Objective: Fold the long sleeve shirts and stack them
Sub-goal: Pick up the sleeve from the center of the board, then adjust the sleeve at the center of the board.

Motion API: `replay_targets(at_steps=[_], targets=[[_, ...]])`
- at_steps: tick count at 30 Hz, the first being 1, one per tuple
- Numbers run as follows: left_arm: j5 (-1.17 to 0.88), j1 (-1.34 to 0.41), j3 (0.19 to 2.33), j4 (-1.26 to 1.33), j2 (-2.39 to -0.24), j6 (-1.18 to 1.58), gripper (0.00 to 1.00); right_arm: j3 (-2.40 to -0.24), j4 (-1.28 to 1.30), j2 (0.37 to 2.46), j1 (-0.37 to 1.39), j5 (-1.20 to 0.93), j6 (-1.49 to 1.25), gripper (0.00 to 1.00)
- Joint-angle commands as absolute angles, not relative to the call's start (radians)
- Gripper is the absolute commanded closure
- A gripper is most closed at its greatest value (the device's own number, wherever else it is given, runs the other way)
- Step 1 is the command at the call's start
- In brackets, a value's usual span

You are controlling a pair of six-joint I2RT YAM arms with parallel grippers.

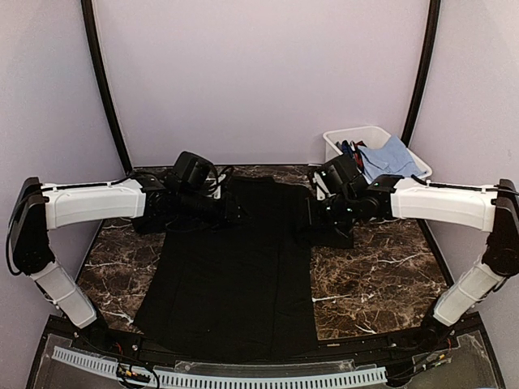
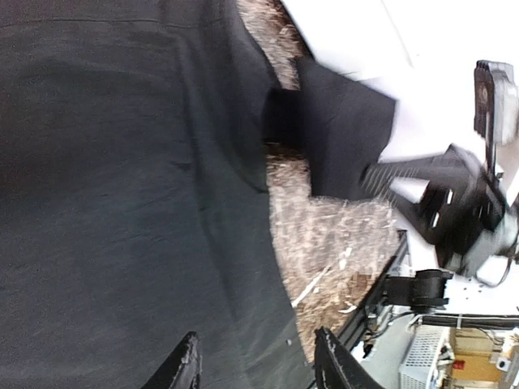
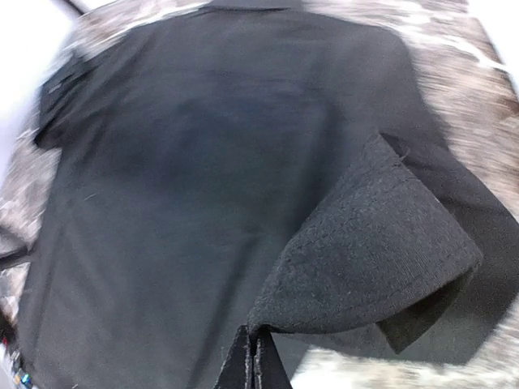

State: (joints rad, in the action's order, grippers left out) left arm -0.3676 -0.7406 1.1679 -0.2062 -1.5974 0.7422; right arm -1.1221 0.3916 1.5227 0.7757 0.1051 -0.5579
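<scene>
From above, the black shirt lies spread flat in the middle of the marble table, with its long side running from 12 to 6 o'clock. The left gripper is over the shirt's upper middle and the right gripper is at its 2 o'clock side. At 1 o'clock from the shirt stands a white bin with a blue cloth inside. I cannot tell if this cloth is another shirt.

In the left wrist view, the left gripper has its jaws about half apart at 6 o'clock of the picture. Nothing is pinched between them, and they hang over the shirt. At 2 o'clock a flap of the cloth is raised from the table by the other arm.

In the right wrist view, the right gripper is fully closed and pinches the edge of this flap, which curls up above the flat shirt.

I judge the task is near its beginning: the shirt is laid out and only a first side fold is starting. No finished fold and no stack are visible, so the folding and the stacking are all left to do
</scene>
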Motion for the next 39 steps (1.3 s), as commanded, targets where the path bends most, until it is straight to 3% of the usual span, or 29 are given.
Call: replay_targets(at_steps=[1,7,15,20,24,30,39], targets=[[-0.431,-0.760,1.162,-0.088,-1.632,0.791,0.53,-1.166,0.267,1.574,0.840,-0.008,-0.556,1.00],[-0.471,-0.762,1.143,0.008,-1.668,0.865,0.50,-1.216,0.224,1.657,0.910,-0.073,-0.515,1.00],[-0.370,-0.756,1.105,0.009,-1.712,0.933,0.45,-1.243,0.186,1.772,0.961,-0.118,-0.508,1.00],[-0.367,-0.734,1.036,0.054,-1.738,0.956,0.43,-1.289,0.174,1.861,0.992,-0.141,-0.505,0.91],[-0.363,-0.718,1.000,0.080,-1.747,0.958,0.36,-1.343,0.193,1.915,1.022,-0.145,-0.499,0.74],[-0.376,-0.710,0.974,0.107,-1.767,0.950,0.35,-1.313,0.213,1.863,1.032,-0.085,-0.517,0.68],[-0.242,-0.688,1.023,-0.069,-1.796,0.868,0.41,-1.164,0.253,1.716,0.991,0.027,-0.566,0.66]])
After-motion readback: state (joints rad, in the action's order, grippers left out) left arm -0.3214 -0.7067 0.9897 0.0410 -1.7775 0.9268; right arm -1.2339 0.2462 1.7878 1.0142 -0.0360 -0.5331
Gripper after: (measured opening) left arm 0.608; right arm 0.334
